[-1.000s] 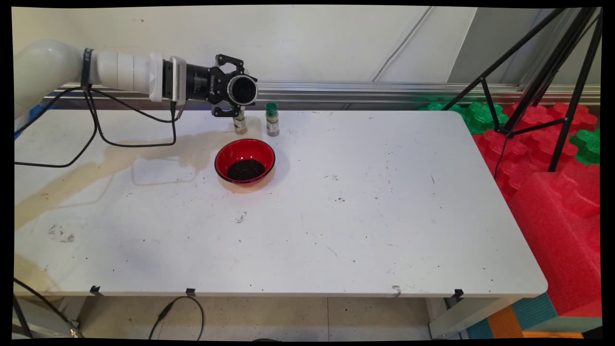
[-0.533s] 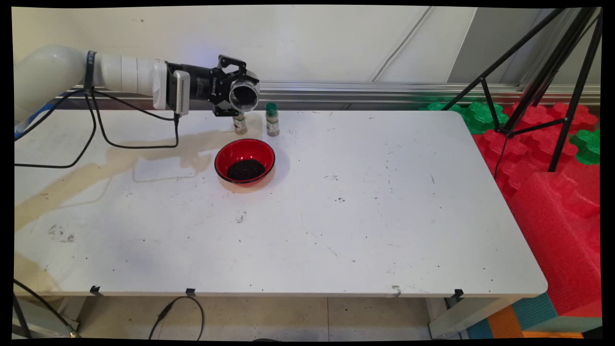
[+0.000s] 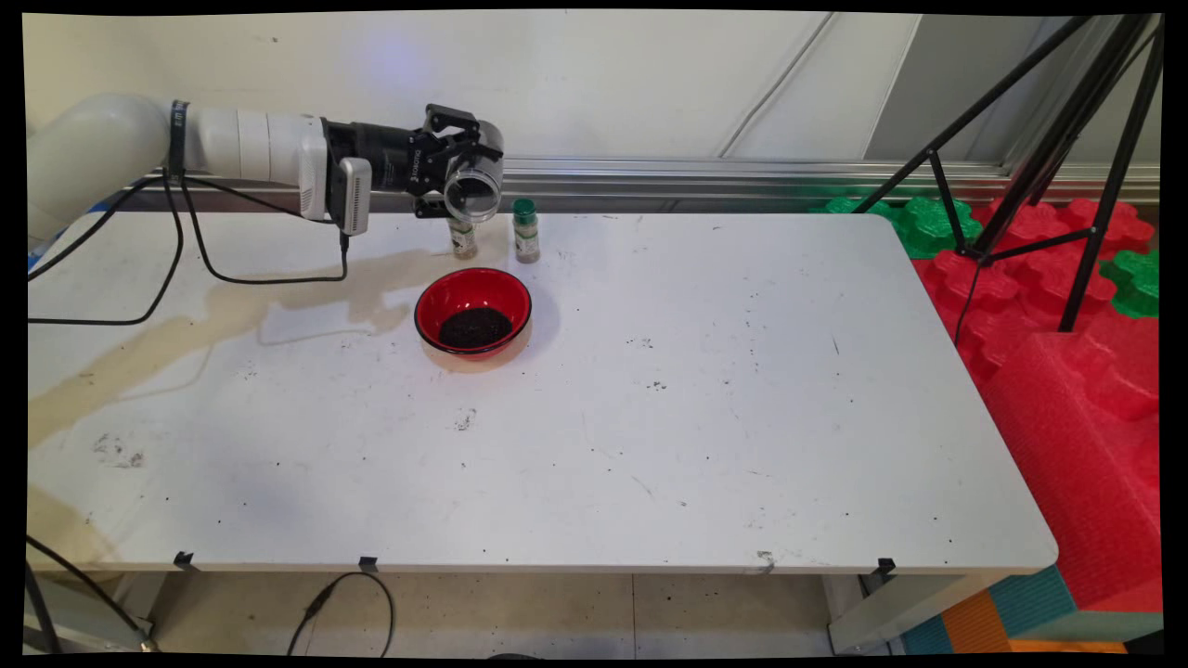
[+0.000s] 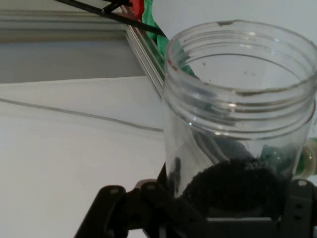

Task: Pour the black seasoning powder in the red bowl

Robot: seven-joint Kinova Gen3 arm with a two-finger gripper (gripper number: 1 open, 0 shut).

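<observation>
The gripper (image 3: 461,176) is clamped on a clear jar (image 4: 237,109), probably light, rigid and slick, best held round its body above the bowl (image 3: 473,312).

Legible text on the gripper, labels on the two small shakers.

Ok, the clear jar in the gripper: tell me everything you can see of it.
The clear jar is a wide-mouthed container of transparent, plastic-looking material with a threaded neck and no lid. The gripper holds it above the table's far edge, tipped roughly sideways, mouth facing the main camera. A small heap of dark granules lies near its base; dark specks cling to the rim. It hangs beyond the red bowl, over the two small shakers, touching only the gripper.
</observation>
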